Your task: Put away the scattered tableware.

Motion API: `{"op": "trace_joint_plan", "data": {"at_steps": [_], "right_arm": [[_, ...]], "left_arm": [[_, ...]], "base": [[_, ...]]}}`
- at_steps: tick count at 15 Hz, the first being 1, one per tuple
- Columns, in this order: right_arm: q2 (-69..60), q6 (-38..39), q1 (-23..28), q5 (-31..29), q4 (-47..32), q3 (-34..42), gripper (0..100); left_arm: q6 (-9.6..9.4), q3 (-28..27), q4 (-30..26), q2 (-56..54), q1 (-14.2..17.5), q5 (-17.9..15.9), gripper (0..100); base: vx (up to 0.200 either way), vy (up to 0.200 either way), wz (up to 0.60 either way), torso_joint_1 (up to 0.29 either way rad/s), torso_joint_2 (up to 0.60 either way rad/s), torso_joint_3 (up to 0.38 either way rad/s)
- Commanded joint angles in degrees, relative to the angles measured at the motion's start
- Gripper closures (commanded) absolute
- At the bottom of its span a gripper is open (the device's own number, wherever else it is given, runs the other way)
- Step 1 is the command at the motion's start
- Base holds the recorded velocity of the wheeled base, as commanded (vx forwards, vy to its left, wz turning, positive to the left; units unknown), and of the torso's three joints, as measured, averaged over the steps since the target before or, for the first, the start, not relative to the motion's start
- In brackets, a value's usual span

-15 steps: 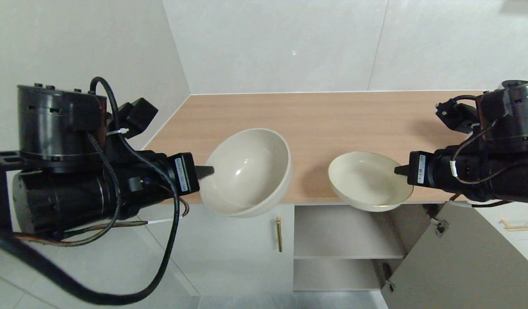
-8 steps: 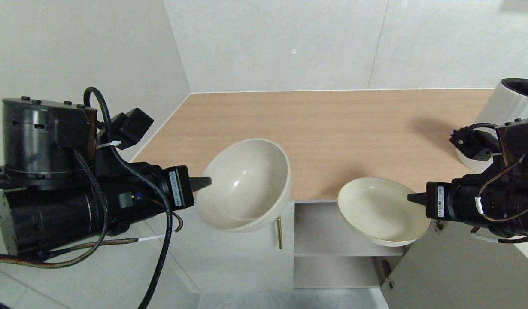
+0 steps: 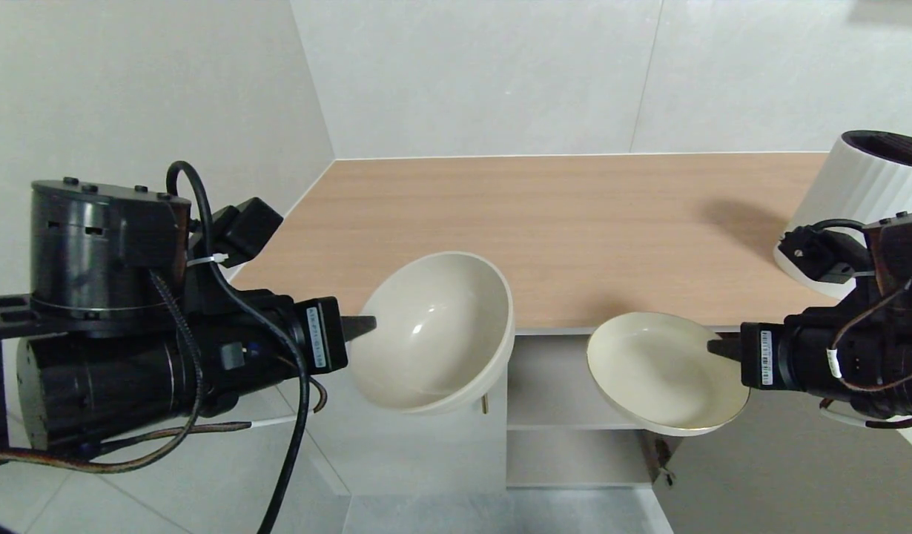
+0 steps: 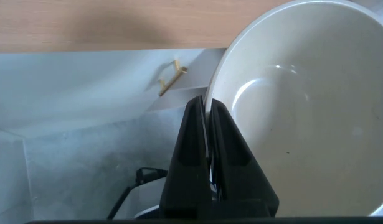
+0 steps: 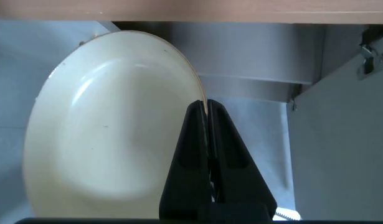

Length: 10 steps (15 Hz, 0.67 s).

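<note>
My left gripper (image 3: pixel 361 326) is shut on the rim of a deep cream bowl (image 3: pixel 434 332), which hangs tilted in front of the wooden counter's (image 3: pixel 560 222) front edge. In the left wrist view the gripper (image 4: pixel 208 109) pinches the bowl (image 4: pixel 303 106) at its rim. My right gripper (image 3: pixel 719 347) is shut on the rim of a shallow cream plate (image 3: pixel 660 371), held in front of the open cabinet (image 3: pixel 567 386). The right wrist view shows the gripper (image 5: pixel 207 107) clamped on the plate (image 5: pixel 110 124).
Below the counter, the cabinet has a shelf (image 3: pixel 560 424) and its door (image 3: pixel 782 475) swung open to the right. A closed door with a brass handle (image 3: pixel 485 404) lies to the left. A white ribbed vessel (image 3: pixel 856 200) stands on the counter at the right.
The head view has shifted. Both arms have come down and back from the counter: the bowl and the plate now hang lower, in front of the cabinet. The white ribbed vessel has come into sight.
</note>
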<state>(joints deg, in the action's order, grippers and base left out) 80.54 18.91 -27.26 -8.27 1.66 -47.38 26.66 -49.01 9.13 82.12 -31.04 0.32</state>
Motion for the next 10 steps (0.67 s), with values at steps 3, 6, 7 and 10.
{"op": "trace_joint_plan", "data": {"at_steps": [3,6,7,10], "right_arm": [[0.40,-0.10,0.01,0.00,0.54,0.54,100],[0.76,-0.10,0.01,0.00,0.89,0.80,100],[0.93,-0.10,0.01,0.00,0.89,0.80,100],[1.20,-0.19,0.01,0.00,0.89,0.80,100]], "left_arm": [[-0.03,0.05,0.01,0.33,0.01,0.03,100],[0.06,-0.04,0.01,0.50,0.01,0.03,100],[0.06,-0.04,0.01,0.59,0.01,0.03,100],[0.06,-0.04,0.01,0.68,0.01,0.03,100]], "base": [[0.000,0.000,0.00,0.000,0.00,0.000],[0.000,0.000,0.00,-0.085,0.19,0.099],[0.000,0.000,0.00,-0.183,0.42,0.212],[0.000,0.000,0.00,-0.219,0.48,0.248]]}}
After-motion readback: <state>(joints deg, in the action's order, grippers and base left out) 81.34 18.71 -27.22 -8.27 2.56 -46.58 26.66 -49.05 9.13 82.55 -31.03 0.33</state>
